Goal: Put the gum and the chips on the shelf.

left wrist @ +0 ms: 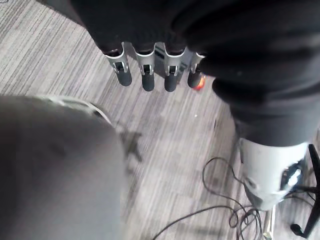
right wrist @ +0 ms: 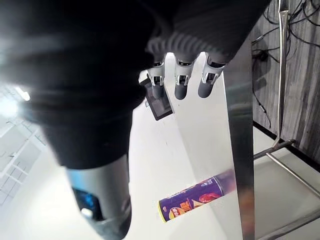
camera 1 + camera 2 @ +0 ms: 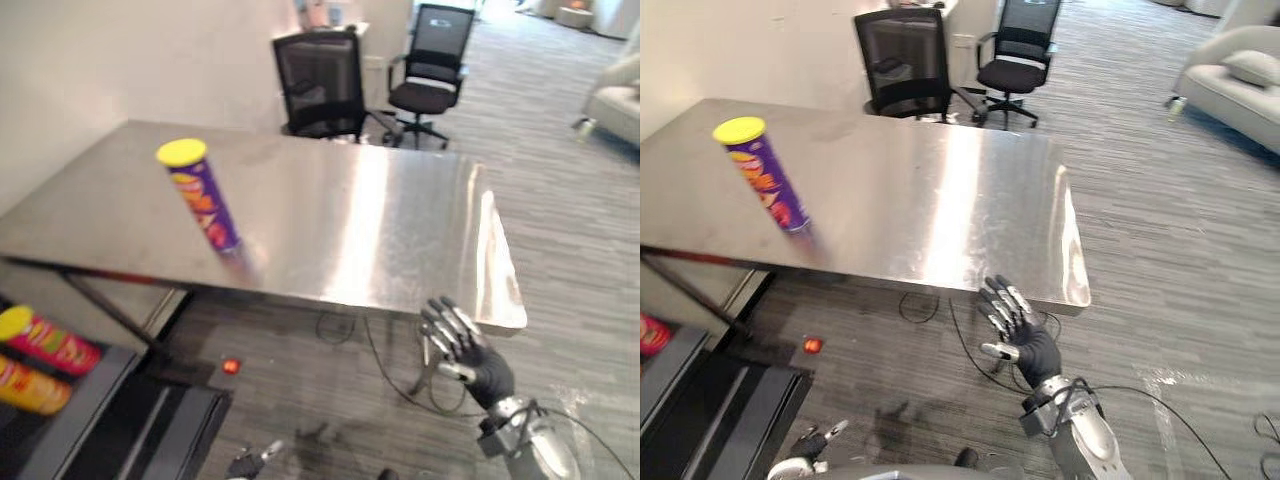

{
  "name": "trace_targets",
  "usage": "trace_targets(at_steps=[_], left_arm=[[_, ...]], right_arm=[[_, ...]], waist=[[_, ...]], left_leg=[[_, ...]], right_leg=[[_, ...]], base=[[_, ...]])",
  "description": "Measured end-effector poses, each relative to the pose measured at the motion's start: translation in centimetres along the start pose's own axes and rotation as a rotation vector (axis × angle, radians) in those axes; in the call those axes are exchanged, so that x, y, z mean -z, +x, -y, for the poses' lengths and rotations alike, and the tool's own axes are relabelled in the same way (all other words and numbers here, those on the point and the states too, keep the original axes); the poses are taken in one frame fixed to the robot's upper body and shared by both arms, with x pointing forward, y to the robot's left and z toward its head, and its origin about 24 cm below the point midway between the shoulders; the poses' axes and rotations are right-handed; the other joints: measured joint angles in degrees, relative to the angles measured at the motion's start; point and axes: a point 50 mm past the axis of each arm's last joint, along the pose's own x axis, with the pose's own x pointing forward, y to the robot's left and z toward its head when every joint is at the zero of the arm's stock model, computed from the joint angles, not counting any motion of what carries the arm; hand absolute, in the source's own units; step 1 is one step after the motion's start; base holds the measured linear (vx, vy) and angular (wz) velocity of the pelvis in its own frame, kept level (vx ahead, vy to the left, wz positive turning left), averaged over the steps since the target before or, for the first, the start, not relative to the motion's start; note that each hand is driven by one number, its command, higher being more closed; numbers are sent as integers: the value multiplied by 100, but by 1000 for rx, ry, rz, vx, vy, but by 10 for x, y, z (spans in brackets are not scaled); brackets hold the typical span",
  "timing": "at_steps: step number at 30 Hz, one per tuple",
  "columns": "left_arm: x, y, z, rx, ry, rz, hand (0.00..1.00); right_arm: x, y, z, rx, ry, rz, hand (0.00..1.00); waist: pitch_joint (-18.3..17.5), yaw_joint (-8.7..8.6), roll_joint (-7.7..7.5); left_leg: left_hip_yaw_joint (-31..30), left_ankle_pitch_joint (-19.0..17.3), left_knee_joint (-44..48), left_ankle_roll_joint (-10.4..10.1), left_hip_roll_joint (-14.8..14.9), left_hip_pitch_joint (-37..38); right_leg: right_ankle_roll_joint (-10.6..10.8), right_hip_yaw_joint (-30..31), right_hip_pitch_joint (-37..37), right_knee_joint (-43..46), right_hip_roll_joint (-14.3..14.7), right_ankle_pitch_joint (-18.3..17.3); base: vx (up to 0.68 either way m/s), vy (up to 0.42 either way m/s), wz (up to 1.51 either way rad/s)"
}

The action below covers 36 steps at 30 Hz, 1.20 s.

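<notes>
Chips can, purple label, yellow lid, upright on table; left hand, right hand fingers straight, empty.

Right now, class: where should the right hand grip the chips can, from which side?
Round its mid-body, below the yellow lid: the purple chips can stands upright, a slim cylinder, near the table's front edge. The right hand likely comes sideways from its right.

The right hand has silver fingers with dark tips, a dark ribbed wrist cover and a silver-grey forearm.
</notes>
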Motion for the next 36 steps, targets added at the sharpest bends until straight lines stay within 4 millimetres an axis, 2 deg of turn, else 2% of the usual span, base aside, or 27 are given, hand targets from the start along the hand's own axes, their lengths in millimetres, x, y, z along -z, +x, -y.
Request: trace_targets(at_steps=[2,3,4,5,6,7,8,11,14,16,19,21,23,25,27,29,32,33,36], left_arm=[[13,-3,-4,-13,-17,-41,0],[27,-8,-5,-17,-23,-78,0],[35,-10,-7,-23,-24,-98,0],[45,-14,-13,-41,-22,-124,0],[46,-14,-14,-43,-21,-126,0],[46,-14,-18,-54,-15,-125,0],[47,-14,-18,-54,-13,-128,0],[46,-14,-18,-44,2,-124,0],[46,-14,-16,-38,1,-125,0],[47,-14,-16,-38,0,-126,0],[44,-14,-15,-33,0,-111,0],[42,-14,-14,-23,10,-94,0],[40,-14,-12,-14,13,-84,0],[38,-14,-12,-10,17,-72,0],[36,-14,-13,-1,29,-62,0],[35,-14,-11,15,48,-59,0],[38,-15,-12,24,65,-59,0],[38,-15,-13,22,66,-56,0],[35,-15,-14,15,67,-49,0]], right_arm=[[2,0,2,9,23,-4,0],[6,1,4,15,26,-18,0],[8,3,6,18,28,-25,0],[14,7,2,6,51,-36,0],[15,7,1,6,53,-35,0],[16,10,0,16,73,-22,0],[17,14,-1,11,76,-22,0],[13,24,-1,-11,55,-5,0],[7,31,0,-28,29,18,0],[1,35,7,-16,-31,26,0],[-21,48,31,11,-193,48,0],[-41,68,51,27,-308,57,0],[-50,82,63,26,-378,30,0],[-55,100,67,-9,-449,-18,0],[-65,126,71,-33,-514,-50,0],[-75,140,75,-11,-537,-43,0],[-89,163,73,11,-576,-22,0],[-99,178,67,18,-637,-10,0],[-116,195,57,18,-709,12,0]], waist=[[3,0,2],[15,92,18],[-3,182,11],[-84,229,-26],[-86,225,-35],[-76,238,-147],[-88,256,-166],[-111,384,-161],[-163,395,-139],[-175,408,-132],[-181,429,-141],[-180,453,-150],[-190,554,-185],[-202,603,-251],[-162,764,-348],[-145,886,-377],[-136,1005,-391],[-111,1031,-406],[-59,1157,-444]], left_leg=[[-175,34,-935,-14,-175,-186],[-437,414,-1834,-66,-422,-313],[-516,637,-1895,-177,-498,-241],[-427,613,-2029,-157,-656,-215],[-425,617,-2044,-151,-673,-212],[-445,640,-2138,-112,-819,-157],[-439,651,-2190,-95,-902,-131],[-332,729,-2631,16,-1126,155],[-346,807,-2894,81,-1224,187],[-348,900,-3101,108,-1283,233],[-363,1003,-3287,132,-1348,325],[-386,1072,-3371,171,-1385,338],[-436,1166,-3487,185,-1432,345],[-497,1321,-3673,199,-1482,327],[-511,1527,-3921,223,-1546,332],[-557,1608,-4000,245,-1573,332],[-648,1661,-4033,280,-1613,321],[-675,1680,-4037,276,-1645,294],[-687,1720,-4043,281,-1626,247]], right_leg=[[126,72,155,-164,12,44],[274,178,301,-350,3,115],[347,314,338,-410,11,162],[495,463,389,-533,-77,286],[500,462,391,-535,-90,310],[594,412,385,-521,-261,390],[614,421,393,-500,-340,402],[691,536,414,-437,-534,450],[765,543,342,-444,-592,496],[791,536,301,-449,-619,512],[835,533,315,-449,-649,538],[894,532,306,-453,-674,574],[895,524,277,-463,-690,574],[900,509,201,-466,-696,571],[909,510,104,-474,-722,565],[909,503,85,-473,-729,565],[915,456,110,-463,-772,561],[915,443,100,-461,-782,561],[937,448,48,-456,-785,581]], base=[[199,174,-34],[192,205,-45],[216,233,-57],[232,180,-39],[279,233,6],[250,234,30],[184,231,35],[164,190,5],[78,73,6],[44,36,3],[6,8,1],[-48,25,3],[-77,16,9],[-83,2,13],[-93,15,4],[-102,17,9],[-88,21,16],[-84,25,8],[-66,8,4]])
